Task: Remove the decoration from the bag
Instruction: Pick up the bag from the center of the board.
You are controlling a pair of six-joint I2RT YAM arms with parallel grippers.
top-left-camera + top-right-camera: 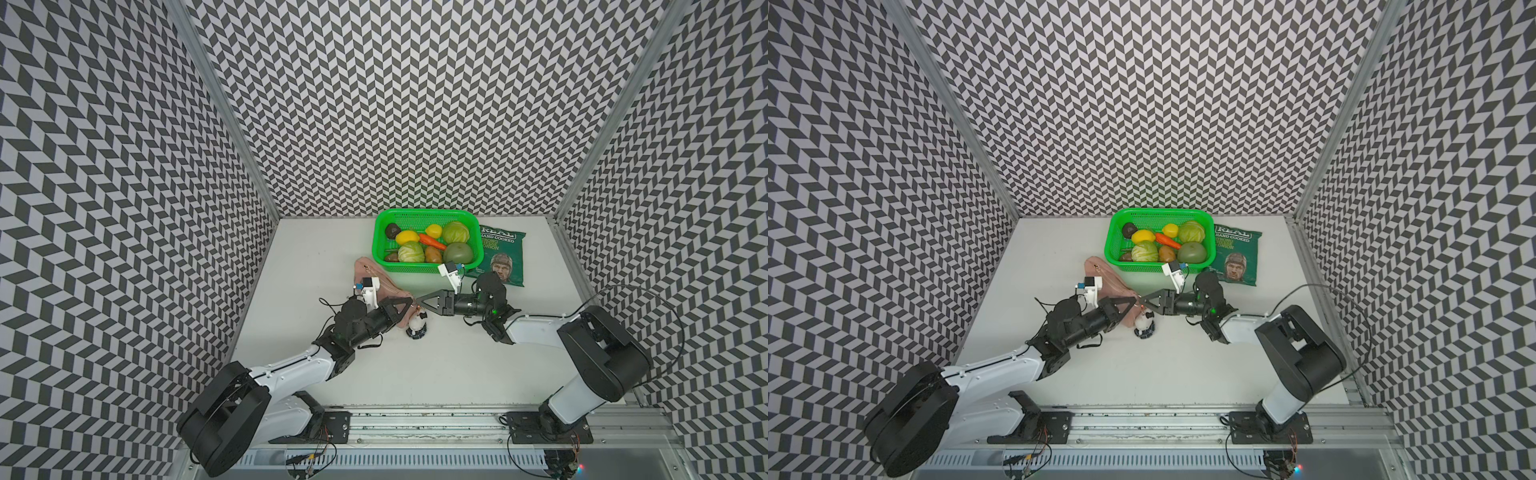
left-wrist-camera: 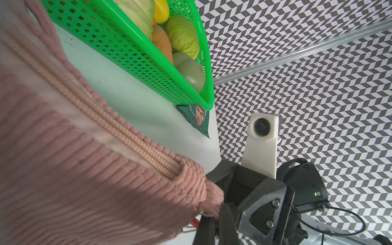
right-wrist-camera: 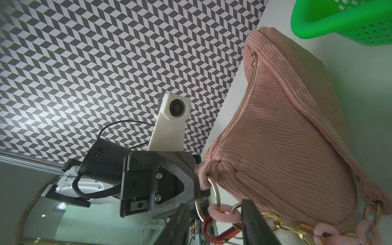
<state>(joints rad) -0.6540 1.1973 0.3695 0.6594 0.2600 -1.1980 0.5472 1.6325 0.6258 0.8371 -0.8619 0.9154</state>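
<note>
You are looking down at a white table (image 1: pixel 415 374) with two arms meeting near its middle. The bag (image 1: pixel 376 282), a dusty-pink corduroy pouch with a zip along its top, is held up just in front of a green basket (image 1: pixel 424 212) of toy vegetables; a dark green crisp packet (image 1: pixel 500 253) lies beside the basket on the robot's right. Your left gripper (image 1: pixel 409 306) is closed tight on the bunched end of the bag nearest the right arm; the left wrist view shows its fingers (image 2: pixel 227 224) pinching the ribbed fabric just past the end of the zip. Your right gripper (image 1: pixel 420 300) points at that same end from the opposite side, its tip almost touching the left one. In the right wrist view its jaws stand partly apart, with a gold ring (image 3: pixel 216 191), a pink link (image 3: pixel 224 214) and a red clasp (image 3: pixel 206 228) in the gap between them; one finger is against the pink link, the other is clear of it, so nothing is clamped. A gold and pink chain (image 3: pixel 286 228) trails from there along the bag's lower edge. The decoration (image 1: pixel 417 326), a small white plush figure with a dark checked end, hangs just below the two gripper tips, right beside the bag's held end. You cannot tell from these views whether the red clasp belongs to it.
</note>
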